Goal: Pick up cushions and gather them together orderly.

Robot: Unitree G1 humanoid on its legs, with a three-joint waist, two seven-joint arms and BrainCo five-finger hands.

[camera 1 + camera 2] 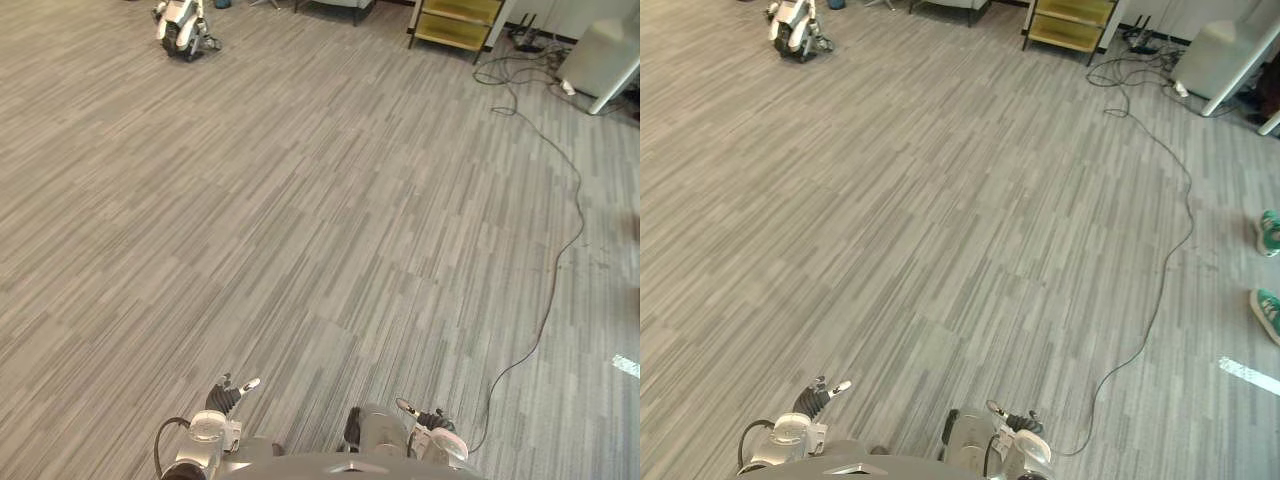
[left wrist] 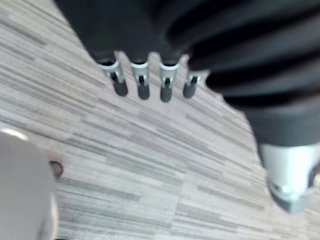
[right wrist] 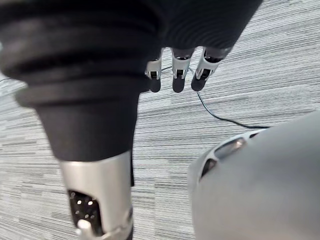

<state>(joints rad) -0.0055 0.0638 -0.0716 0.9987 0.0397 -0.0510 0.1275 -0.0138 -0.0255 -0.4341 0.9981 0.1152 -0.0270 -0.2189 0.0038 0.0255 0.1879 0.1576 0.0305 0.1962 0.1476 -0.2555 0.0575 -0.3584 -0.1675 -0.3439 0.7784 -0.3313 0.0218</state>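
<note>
On grey striped carpet (image 1: 300,200) that runs from near to far, a small white-and-black wheeled machine (image 1: 182,25) sits at the far left. Near and left of centre, the robot's left hand (image 1: 230,396) hangs well above the floor; seen from its wrist, its fingers (image 2: 142,86) reach down at a slant over bare carpet, relaxed and carrying nothing. Far and right of centre stands a yellow shelf unit (image 1: 455,20), low against the back of the room. Near and right of centre, the right hand (image 1: 428,418) hangs clear of the floor as well, and from its wrist its fingers (image 3: 178,76) point down at a slant, slack and empty, well apart from the left hand. At the far right a pale rounded bulk (image 1: 600,55) rests beside a slanting white leg; what it is cannot be told. Along the right edge, a person's two green shoes (image 1: 1268,270) stand on the carpet. Where the cushions lie cannot be told from these views
</note>
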